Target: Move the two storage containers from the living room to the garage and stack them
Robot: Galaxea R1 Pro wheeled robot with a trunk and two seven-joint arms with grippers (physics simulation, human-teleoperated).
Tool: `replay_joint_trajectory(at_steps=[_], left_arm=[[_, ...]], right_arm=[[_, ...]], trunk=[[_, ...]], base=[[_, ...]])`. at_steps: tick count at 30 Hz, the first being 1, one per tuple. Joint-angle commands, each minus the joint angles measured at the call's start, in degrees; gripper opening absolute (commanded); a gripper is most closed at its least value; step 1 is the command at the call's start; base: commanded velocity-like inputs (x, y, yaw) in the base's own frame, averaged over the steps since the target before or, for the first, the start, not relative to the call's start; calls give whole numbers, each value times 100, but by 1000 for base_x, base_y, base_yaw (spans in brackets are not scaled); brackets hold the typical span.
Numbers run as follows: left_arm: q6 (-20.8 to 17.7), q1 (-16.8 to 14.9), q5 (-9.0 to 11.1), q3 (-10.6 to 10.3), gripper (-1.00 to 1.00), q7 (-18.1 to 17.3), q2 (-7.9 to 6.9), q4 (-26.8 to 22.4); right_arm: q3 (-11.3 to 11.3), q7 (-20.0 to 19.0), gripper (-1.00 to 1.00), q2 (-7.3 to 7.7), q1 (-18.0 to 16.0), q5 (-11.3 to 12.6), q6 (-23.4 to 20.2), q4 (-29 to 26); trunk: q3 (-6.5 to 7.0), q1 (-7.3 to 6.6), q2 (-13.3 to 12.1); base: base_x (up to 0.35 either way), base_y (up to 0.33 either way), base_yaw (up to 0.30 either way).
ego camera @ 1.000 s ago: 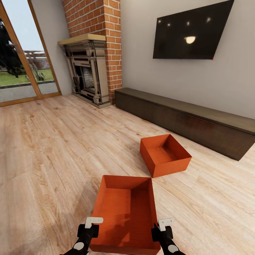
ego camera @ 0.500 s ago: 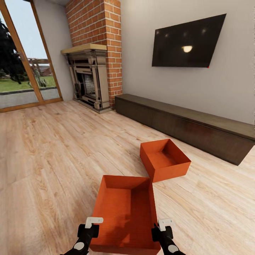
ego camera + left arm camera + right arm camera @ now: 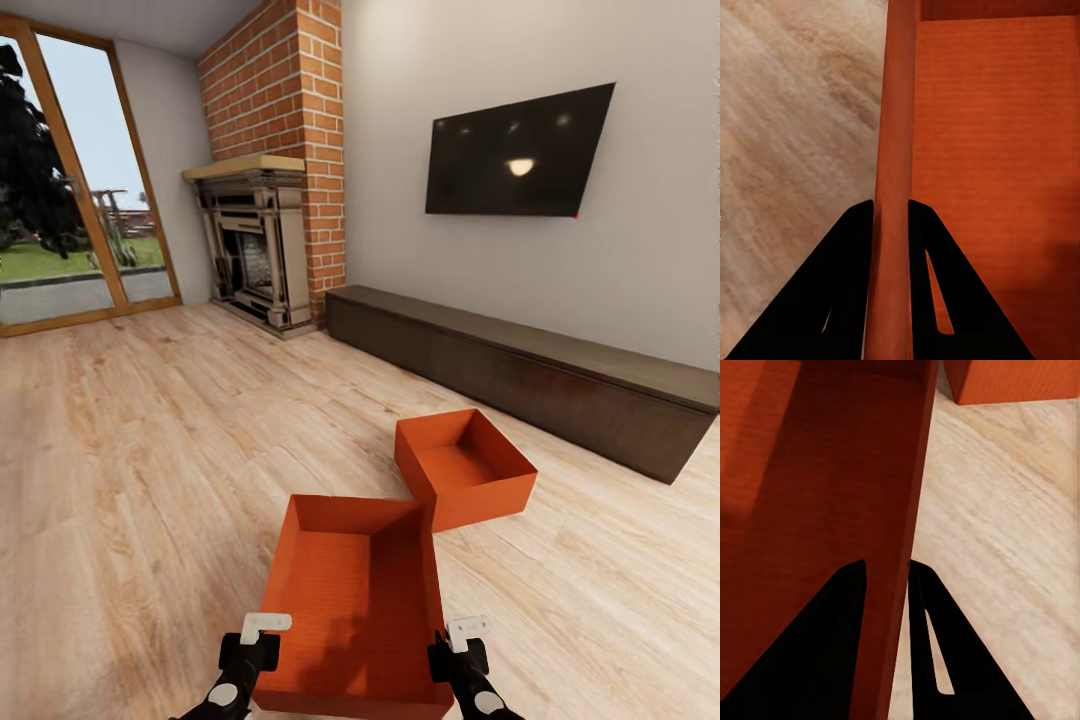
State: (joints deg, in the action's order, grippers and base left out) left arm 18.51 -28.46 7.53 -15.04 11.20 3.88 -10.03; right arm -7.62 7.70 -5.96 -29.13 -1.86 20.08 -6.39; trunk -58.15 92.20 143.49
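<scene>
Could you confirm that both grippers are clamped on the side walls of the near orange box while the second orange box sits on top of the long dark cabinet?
Not quite. The second orange box sits on the wood floor in front of the long dark cabinet, as the head view shows. The rest holds: the left gripper and right gripper each pinch a side wall of the near orange box.

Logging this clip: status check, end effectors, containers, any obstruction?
Left end effector and right end effector each clamp a side wall of near container. Second container on wood floor ahead. Path blocked.
</scene>
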Motion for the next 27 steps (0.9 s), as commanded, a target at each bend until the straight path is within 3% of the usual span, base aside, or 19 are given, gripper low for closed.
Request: replay_joint_trajectory(at_steps=[1,20,27], left_arm=[[-5,-1,28,-8,-100,40,1,10],[-6,-1,29,1,-100,40,-5,10],[-6,-1,29,1,-100,40,-1,10]], right_arm=[[120,64,-100,-2,-5,-60,5,-11],[120,56,-100,-2,-5,-60,11,-11],[120,56,-100,-2,-5,-60,14,-11]], trunk=[[18,-4,0],[439,-53,-25],[564,-206,-306]], base=[[0,0,0],[0,0,0],[0,0,0]])
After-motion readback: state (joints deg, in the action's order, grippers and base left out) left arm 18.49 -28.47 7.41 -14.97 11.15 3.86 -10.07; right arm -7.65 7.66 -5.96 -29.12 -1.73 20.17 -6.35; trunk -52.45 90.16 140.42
